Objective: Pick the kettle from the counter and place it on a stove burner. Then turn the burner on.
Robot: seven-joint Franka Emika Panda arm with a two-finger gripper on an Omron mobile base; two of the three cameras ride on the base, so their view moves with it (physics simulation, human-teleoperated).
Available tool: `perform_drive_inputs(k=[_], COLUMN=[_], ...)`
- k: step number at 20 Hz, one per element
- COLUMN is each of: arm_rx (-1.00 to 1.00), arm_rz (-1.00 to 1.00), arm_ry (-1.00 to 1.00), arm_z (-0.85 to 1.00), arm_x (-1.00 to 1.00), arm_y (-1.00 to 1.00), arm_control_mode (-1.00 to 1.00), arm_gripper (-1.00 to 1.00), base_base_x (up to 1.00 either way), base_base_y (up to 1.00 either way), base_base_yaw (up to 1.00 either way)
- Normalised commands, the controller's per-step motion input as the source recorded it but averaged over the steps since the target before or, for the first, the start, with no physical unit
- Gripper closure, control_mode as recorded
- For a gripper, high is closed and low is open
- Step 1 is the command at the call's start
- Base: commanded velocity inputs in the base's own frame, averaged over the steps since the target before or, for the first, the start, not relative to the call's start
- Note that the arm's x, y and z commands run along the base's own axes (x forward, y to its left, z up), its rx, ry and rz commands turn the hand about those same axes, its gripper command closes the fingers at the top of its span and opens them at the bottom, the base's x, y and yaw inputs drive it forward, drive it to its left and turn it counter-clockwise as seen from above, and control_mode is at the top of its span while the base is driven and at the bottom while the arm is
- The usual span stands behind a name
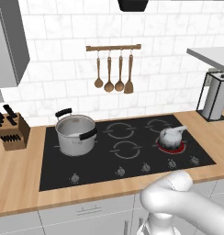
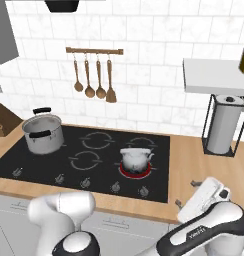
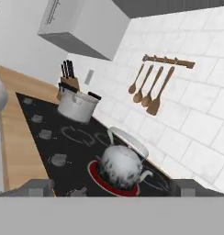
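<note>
The small silver kettle (image 1: 172, 135) (image 2: 136, 158) (image 3: 120, 167) stands upright on the front right stove burner (image 1: 172, 146) (image 2: 135, 171) (image 3: 98, 176), which glows red under it. That burner belongs to the black cooktop set in the light-brown counter (image 1: 17, 174) (image 2: 194, 160) (image 3: 17, 133). My gripper (image 2: 185, 193) (image 3: 113, 188) hangs open and empty over the counter's front edge, right of the cooktop and apart from the kettle. Its fingertips (image 3: 38, 187) stand wide apart. A row of knobs (image 1: 171, 163) (image 2: 143, 190) lines the cooktop's front.
A large steel pot (image 1: 76, 133) (image 2: 43, 134) with black handles sits on the rear left burner. A knife block (image 1: 12, 131) stands at the far left, a paper towel holder (image 1: 215, 96) (image 2: 221, 125) at the right. Wooden utensils (image 1: 114, 69) hang on the wall.
</note>
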Motion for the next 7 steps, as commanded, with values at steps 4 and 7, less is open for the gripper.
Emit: perform_drive_inputs(k=[4, 7], arm_rx=[0.07, 0.0], arm_rz=[-0.1, 0.0], arm_ry=[-0.06, 0.0], arm_z=[0.04, 0.0], arm_x=[-0.02, 0.0], arm_y=[-0.26, 0.0], arm_control_mode=[-1.0, -1.0], arm_gripper=[-1.0, -1.0], base_base_x=[0.0, 0.0], base_base_y=[0.0, 0.0], base_base_yaw=[0.0, 0.0])
